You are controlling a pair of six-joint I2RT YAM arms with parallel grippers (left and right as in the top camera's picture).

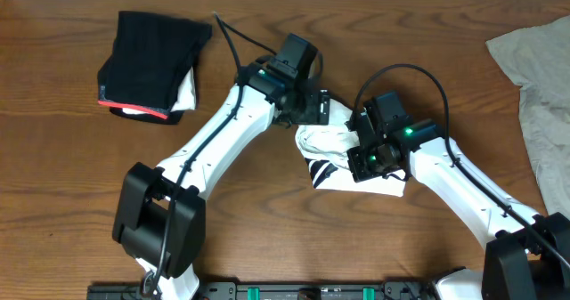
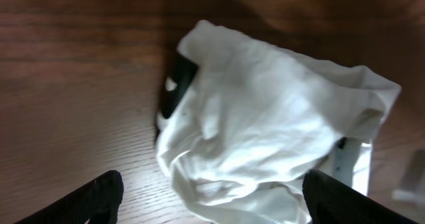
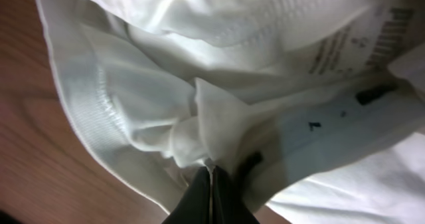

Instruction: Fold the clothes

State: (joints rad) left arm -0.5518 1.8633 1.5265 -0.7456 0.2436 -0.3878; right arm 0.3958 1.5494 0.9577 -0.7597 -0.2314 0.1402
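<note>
A crumpled white T-shirt (image 1: 325,141) with black striped print lies bunched at the table's middle. My left gripper (image 1: 307,109) hovers over its far edge. In the left wrist view that gripper (image 2: 216,207) is open, its dark fingers (image 2: 99,197) spread to either side of the white T-shirt (image 2: 265,117). My right gripper (image 1: 361,153) is on the shirt's right side. In the right wrist view this gripper (image 3: 211,174) is shut, pinching a fold of the white T-shirt (image 3: 199,84) near its neck label.
A folded black garment with a red edge (image 1: 151,64) lies at the back left. A grey-beige garment (image 1: 539,77) spreads along the right edge. Bare wooden table (image 1: 71,175) surrounds the shirt at front and left.
</note>
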